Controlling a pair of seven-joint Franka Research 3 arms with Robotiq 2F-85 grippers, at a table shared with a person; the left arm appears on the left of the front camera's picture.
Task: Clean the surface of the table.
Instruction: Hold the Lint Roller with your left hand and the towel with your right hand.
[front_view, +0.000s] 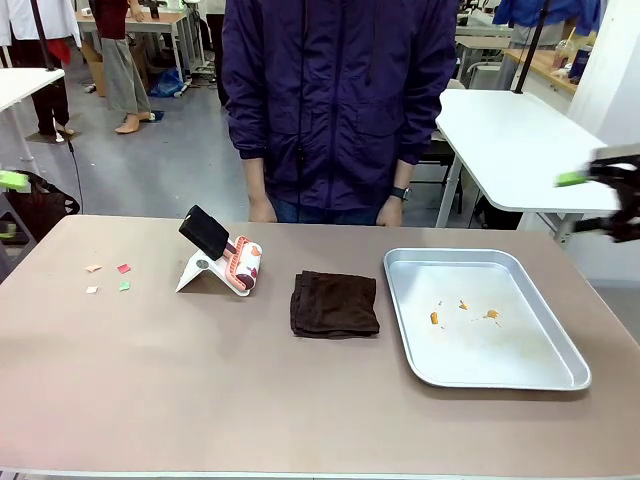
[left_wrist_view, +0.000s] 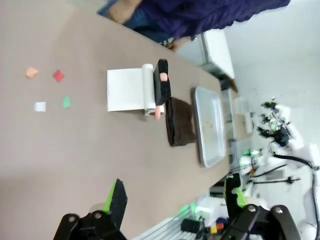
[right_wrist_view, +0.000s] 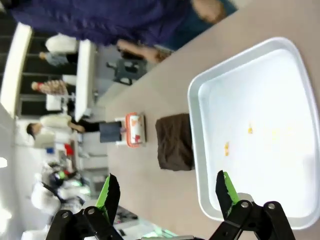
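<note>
The beige-brown table (front_view: 200, 390) carries small coloured paper scraps (front_view: 108, 277) at its left and a folded dark brown cloth (front_view: 334, 303) in the middle. Both grippers hang open and empty off the table's sides: my left gripper (front_view: 10, 205) at the far left edge, my right gripper (front_view: 592, 204) at the far right, above the tray's side. The left wrist view looks between its gripper (left_wrist_view: 175, 197) at the table (left_wrist_view: 75, 150), scraps (left_wrist_view: 58, 76) and cloth (left_wrist_view: 180, 121). In the right wrist view the gripper (right_wrist_view: 167, 192) hovers beyond the tray's side.
A silver tray (front_view: 560, 382) with orange crumbs (front_view: 464, 311) lies at the right. A white stand (front_view: 222, 264) holding a lint roller with a black handle sits left of the cloth. A person in a purple jacket (front_view: 335, 100) stands at the far edge, hands down.
</note>
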